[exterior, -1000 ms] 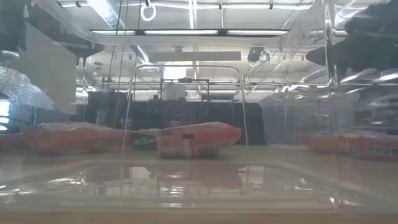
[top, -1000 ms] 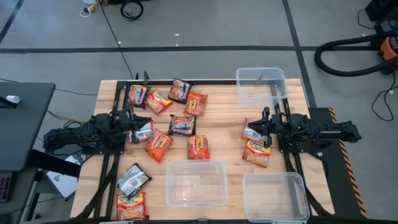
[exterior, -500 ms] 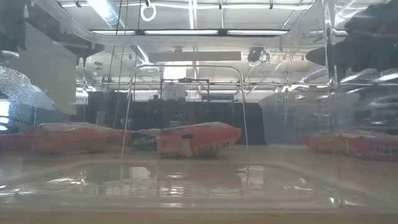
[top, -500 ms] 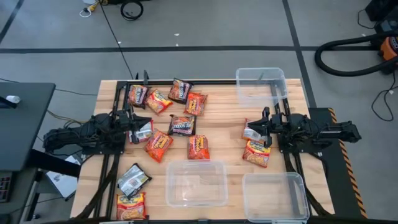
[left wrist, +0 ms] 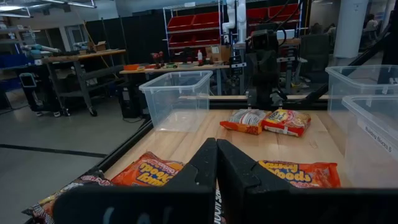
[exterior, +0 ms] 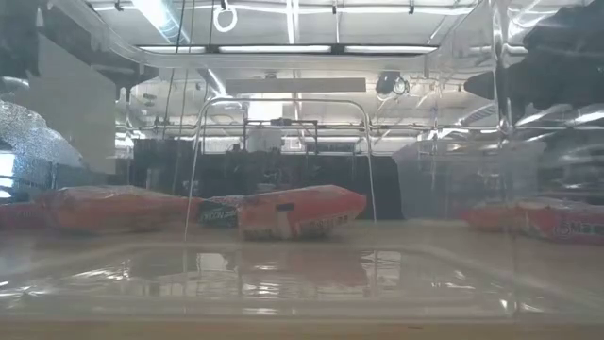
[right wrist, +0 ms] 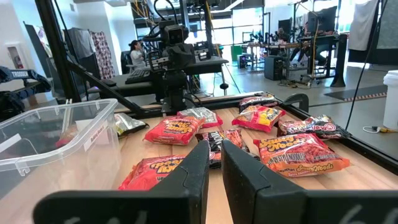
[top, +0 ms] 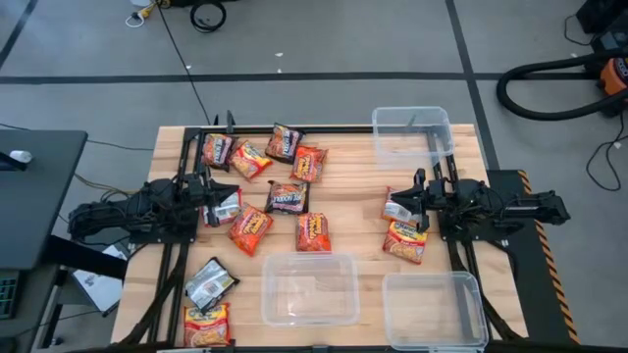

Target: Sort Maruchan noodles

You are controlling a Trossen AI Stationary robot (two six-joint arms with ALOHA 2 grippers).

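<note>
I am viewing the table (top: 353,235), which is carrying three clear bins (top: 309,288) along its edges, apparently standing as sorting targets. I am seeing the Maruchan noodles (top: 287,197) lying loose, none yet binned: most are lying just ahead of the left tool (top: 218,200), and two are lying beside the right tool (top: 409,205). I am keeping both tools low at the table's sides, the left with fingers pressed together, the right with fingers slightly apart, both holding nothing, seemingly waiting to start.

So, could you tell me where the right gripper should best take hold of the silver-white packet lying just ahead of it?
Probably by its near short edge, approached straight ahead from the right gripper: the silver-white packet lies flat, its other side overlapping the yellow-red packet.
</note>
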